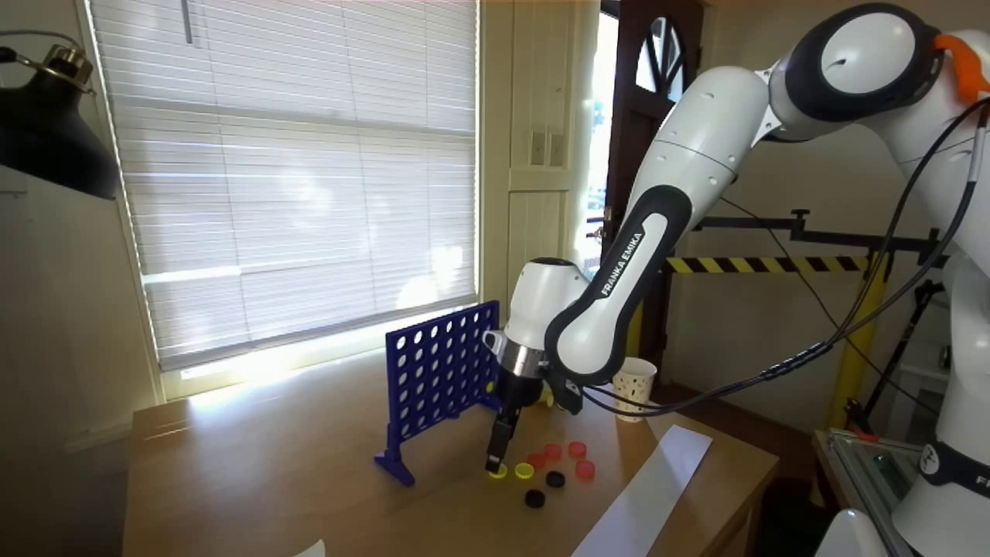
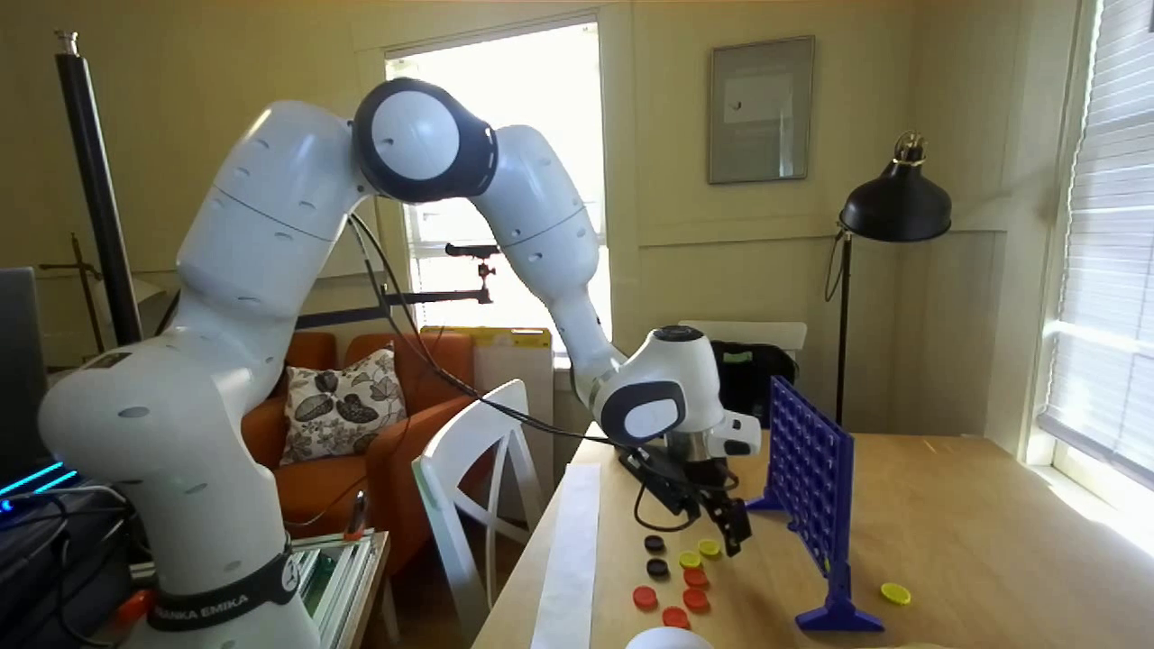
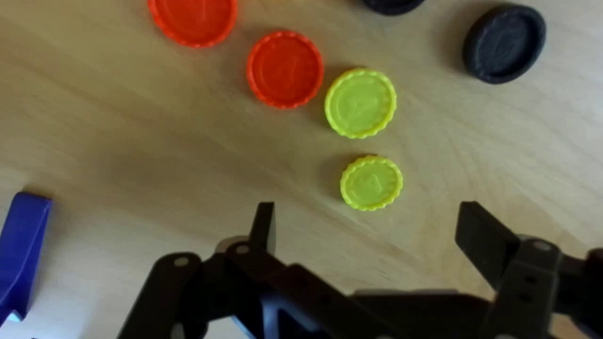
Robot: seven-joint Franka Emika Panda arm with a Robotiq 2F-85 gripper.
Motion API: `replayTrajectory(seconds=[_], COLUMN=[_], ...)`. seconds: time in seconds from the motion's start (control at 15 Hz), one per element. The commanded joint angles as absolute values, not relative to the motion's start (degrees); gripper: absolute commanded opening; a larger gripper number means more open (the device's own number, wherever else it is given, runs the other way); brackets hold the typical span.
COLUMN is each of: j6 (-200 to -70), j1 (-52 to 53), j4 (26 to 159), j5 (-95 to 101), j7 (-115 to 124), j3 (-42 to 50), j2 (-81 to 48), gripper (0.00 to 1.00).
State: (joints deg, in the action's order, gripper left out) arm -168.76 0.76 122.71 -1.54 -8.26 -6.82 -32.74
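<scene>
The hand (image 3: 370, 226) is released — jaws spread wide — and hangs low over the counter (image 1: 232, 480). Nearest to it is a yellow disc (image 3: 371, 182), lying flat just beyond the jaws in the wrist view, roughly midway between them; a second yellow disc (image 3: 361, 103) lies a little farther on, apart from it. In an exterior view, four red discs (image 1: 577, 449) lie right of these and somewhat farther, while two black discs (image 1: 555, 480) lie right and nearer. Left of the hand stands an upright blue rack (image 1: 425, 360), light showing through many of its round holes; a bit of yellow (image 1: 490, 387) shows low at its far end — whether in a slot or behind it, I cannot tell. On the rack's right in an exterior view, a third yellow disc (image 2: 895, 593) lies on the counter. A speckled cup (image 1: 634, 387) stands upright on the far right; its inside cannot be made out.
</scene>
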Motion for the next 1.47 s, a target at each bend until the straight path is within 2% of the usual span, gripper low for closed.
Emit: replayTrajectory(seconds=[0.0,0.13,0.2,0.27,0.6,0.67,0.73,0.8,0.93,1.0,1.07,1.13,1.2,1.4], j6=[-168.8,-168.6,-168.5,-168.4,-167.8,-167.6,-167.5,-167.3,-166.9,-166.7,-166.7,-166.6,-166.5,-166.5], j1=[1.9,2.0,2.0,2.1,2.0,2.0,2.0,2.0,2.0,2.0,1.9,1.9,1.9,1.9], j4=[120.7,120.4,120.2,120.1,119.4,119.4,119.4,119.3,119.3,119.3,119.2,119.2,119.1,119.1], j5=[-0.5,-0.5,-0.5,-0.4,-0.5,-0.5,-0.5,-0.4,-0.5,-0.5,-0.5,-0.5,-0.5,-0.5], j7=[-6.7,-6.7,-6.8,-6.7,-6.9,-6.9,-7.0,-7.1,-7.2,-7.2,-7.3,-7.3,-7.3,-7.3], j3=[-6.0,-6.0,-6.1,-6.1,-6.3,-6.3,-6.3,-6.4,-6.5,-6.5,-6.6,-6.6,-6.5,-6.5], j2=[-34.7,-34.9,-35.1,-35.2,-35.7,-35.7,-35.8,-35.8,-35.8,-35.8,-35.9,-35.9,-36.0,-36.0], gripper=[0.99,0.99,0.93,0.72,0.37,0.81,0.75,0.75,0.87,0.56,0.49,0.48,0.42,0.18])
